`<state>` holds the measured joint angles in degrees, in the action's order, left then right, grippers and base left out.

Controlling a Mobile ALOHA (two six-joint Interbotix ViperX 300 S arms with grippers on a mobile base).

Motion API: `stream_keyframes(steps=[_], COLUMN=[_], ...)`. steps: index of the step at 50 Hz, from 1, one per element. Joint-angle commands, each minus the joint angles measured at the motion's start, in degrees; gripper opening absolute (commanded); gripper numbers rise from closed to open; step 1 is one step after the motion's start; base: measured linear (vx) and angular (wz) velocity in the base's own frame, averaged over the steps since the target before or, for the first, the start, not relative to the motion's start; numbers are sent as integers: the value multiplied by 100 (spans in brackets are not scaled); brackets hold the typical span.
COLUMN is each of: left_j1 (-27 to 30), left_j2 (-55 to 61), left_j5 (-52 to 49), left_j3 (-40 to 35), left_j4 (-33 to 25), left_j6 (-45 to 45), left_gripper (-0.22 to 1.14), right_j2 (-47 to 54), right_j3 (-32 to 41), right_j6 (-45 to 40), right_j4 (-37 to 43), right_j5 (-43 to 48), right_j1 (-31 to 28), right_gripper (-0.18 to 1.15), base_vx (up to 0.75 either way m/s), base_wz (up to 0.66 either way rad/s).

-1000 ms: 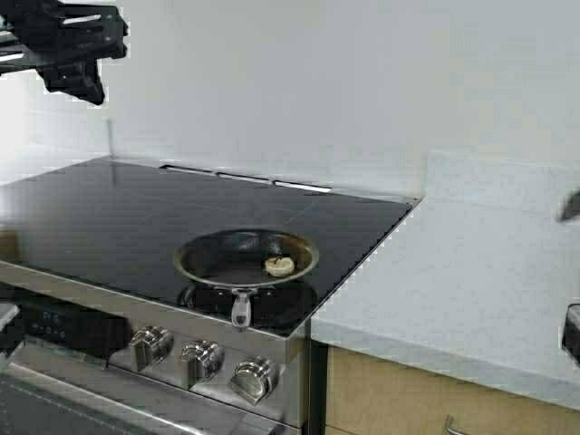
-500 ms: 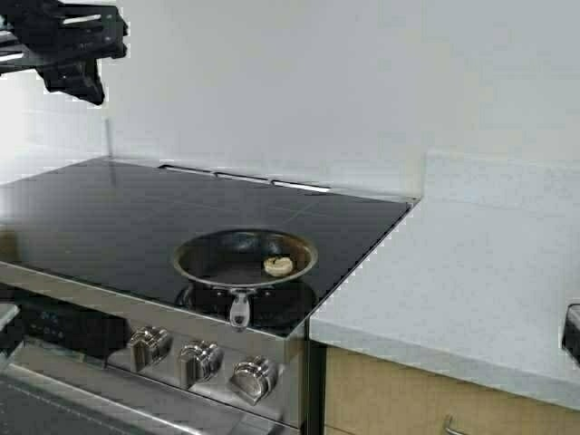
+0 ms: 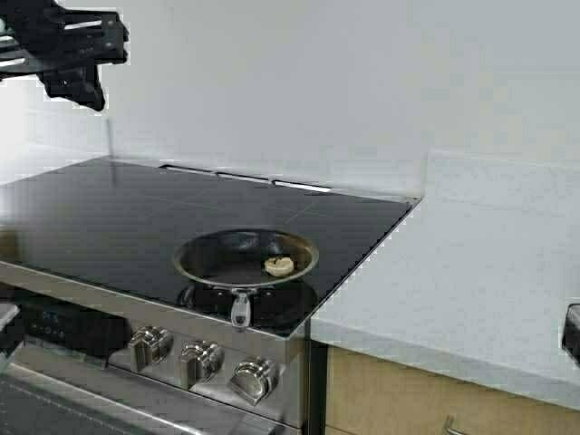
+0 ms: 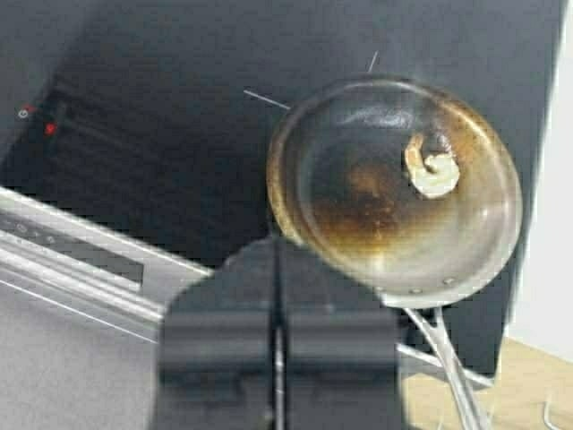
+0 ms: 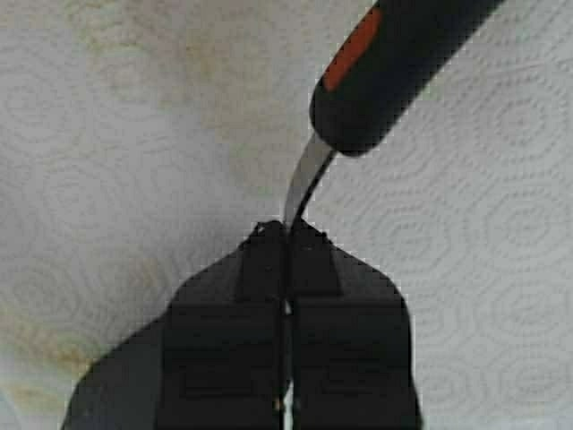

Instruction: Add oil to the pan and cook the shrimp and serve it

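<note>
Shrimp (image 3: 279, 265): lying in the pan (image 3: 245, 256), right of centre.
Pan: on the black stovetop (image 3: 136, 217), near its front edge, handle toward the knobs (image 3: 201, 361).
Left gripper (image 4: 278, 260): high above the stove, fingers closed, empty.
Right gripper (image 5: 286, 235): over a paper towel (image 5: 107, 134), fingers pinched on a utensil (image 5: 394, 63).

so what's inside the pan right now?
Only the shrimp lies in the pan, off-centre on its browned base. No oil pool is discernible. The pan hides the cooktop beneath it.
</note>
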<state>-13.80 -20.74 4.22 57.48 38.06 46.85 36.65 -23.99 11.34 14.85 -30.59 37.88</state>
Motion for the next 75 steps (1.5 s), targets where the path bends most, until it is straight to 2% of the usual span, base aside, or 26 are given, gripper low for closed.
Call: stream_keyframes(steps=[1, 5, 11, 15, 29, 47, 54, 57, 60, 70, 73, 75], left_j1=[18, 18, 18, 18, 18, 18, 18, 18, 18, 18, 18, 18], left_j2=[9, 26, 26, 26, 26, 26, 26, 26, 35, 44, 53, 62], left_j5=[26, 18, 18, 26, 26, 26, 18, 18, 18, 18, 26, 26], left_j3=[-132, -132, -123, -114, -105, -114, -114, -105, -105, -114, -114, -114], left_j4=[0, -9, 0, 0, -9, -105, -105, -105, -97, -97, -105, -105], left_j6=[0, 0, 0, 0, 9, 9, 0, 0, 0, -26, -18, -9], left_gripper=[4, 4, 4, 4, 4, 4, 4, 4, 4, 4, 4, 4], right_j2=[-53, -79, -167, -211, -501, -1854, -2575, -2892, -3208, -4324, -4702, -4966], right_j3=[176, 272, 343, 369, 404, 387, 299, 220, 105, -624, -896, -1099], right_j6=[9, 0, -18, -26, -26, 18, 123, 167, 237, 272, 272, 272], right_j4=[35, 53, 105, 123, 237, 835, 923, 879, 800, 800, 809, 809], right_j5=[-9, -9, 9, 9, 9, 158, 167, 237, 396, 1063, 1283, 1441], right_j1=[18, 18, 62, 114, 202, 53, -668, -1107, -1538, -2786, -3138, -3375], right_gripper=[18, 39, 81, 97, 98, 97, 92, 84, 71, 13, 3, 1], base_vx=[0, 0, 0, 0, 0, 0, 0, 0, 0, 0, 0, 0], base_wz=[0, 0, 0, 0, 0, 0, 0, 0, 0, 0, 0, 0])
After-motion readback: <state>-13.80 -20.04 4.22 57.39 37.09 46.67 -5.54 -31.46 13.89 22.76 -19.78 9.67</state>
